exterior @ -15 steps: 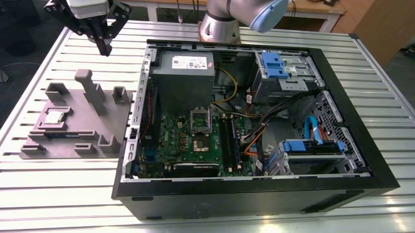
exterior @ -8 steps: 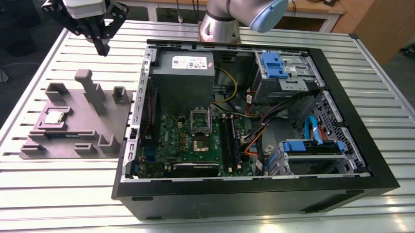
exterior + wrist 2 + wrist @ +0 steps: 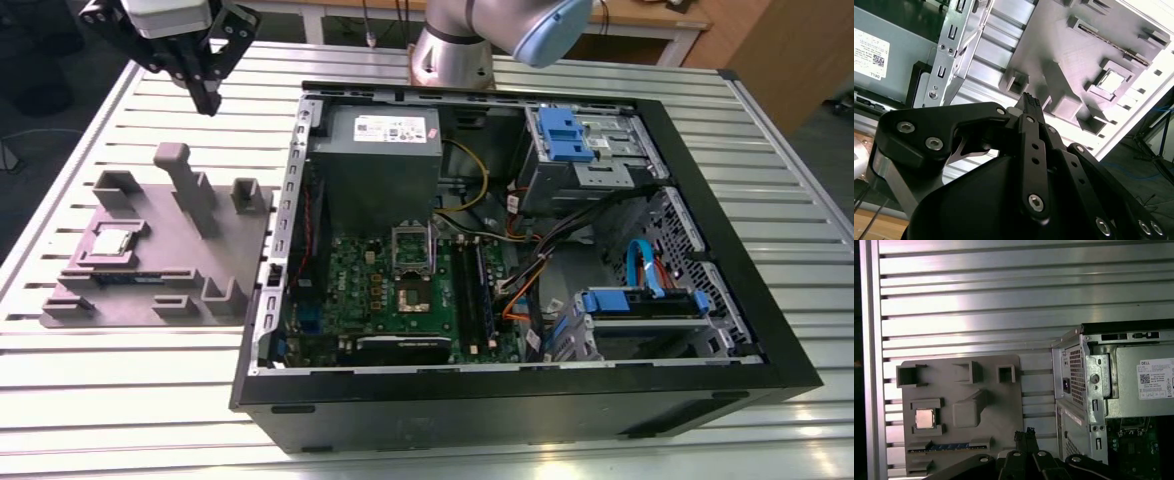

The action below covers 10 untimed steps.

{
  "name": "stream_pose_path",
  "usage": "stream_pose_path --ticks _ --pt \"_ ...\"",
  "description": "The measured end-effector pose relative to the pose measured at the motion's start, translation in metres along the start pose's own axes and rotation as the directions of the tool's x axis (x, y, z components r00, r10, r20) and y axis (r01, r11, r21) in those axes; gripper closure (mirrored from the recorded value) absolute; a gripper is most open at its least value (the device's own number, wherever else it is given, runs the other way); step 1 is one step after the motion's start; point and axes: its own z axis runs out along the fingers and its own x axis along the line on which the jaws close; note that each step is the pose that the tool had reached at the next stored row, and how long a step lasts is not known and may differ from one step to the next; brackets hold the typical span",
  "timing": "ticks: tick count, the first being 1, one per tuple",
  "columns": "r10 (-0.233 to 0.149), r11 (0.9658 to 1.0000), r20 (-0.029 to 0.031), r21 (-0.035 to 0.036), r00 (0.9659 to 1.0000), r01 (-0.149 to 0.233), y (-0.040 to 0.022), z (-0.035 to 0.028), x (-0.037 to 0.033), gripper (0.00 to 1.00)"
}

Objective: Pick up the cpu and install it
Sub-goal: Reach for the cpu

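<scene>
The cpu (image 3: 114, 240) is a small silvery square lying in a recess of the grey tray (image 3: 200, 262) at the exterior view's left. Both wrist views show it too: the cpu (image 3: 924, 418) on the tray (image 3: 994, 405), and the cpu (image 3: 1111, 82) on the tray (image 3: 1054, 45). My gripper (image 3: 206, 98) hangs high above the table behind the tray, well away from the chip. Its black fingers (image 3: 1030, 102) are shut with nothing between them, and their tips (image 3: 1025, 434) point down beside the tray. The motherboard socket (image 3: 411, 292) lies open inside the case.
An open computer case (image 3: 534, 385) lies on the slatted metal table (image 3: 120, 400), right of the tray. Inside are a grey power supply (image 3: 380, 150), blue drive brackets (image 3: 567, 130) and loose cables. The tray carries upright posts (image 3: 180, 175) and a memory stick (image 3: 949, 446).
</scene>
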Motion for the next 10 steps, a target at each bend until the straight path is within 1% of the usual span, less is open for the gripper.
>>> stream_pose_path --ticks 10 --pt "0.000 1.0000 0.0000 0.0000 1.0000 0.000 -0.0003 0.0002 0.0043 0.90"
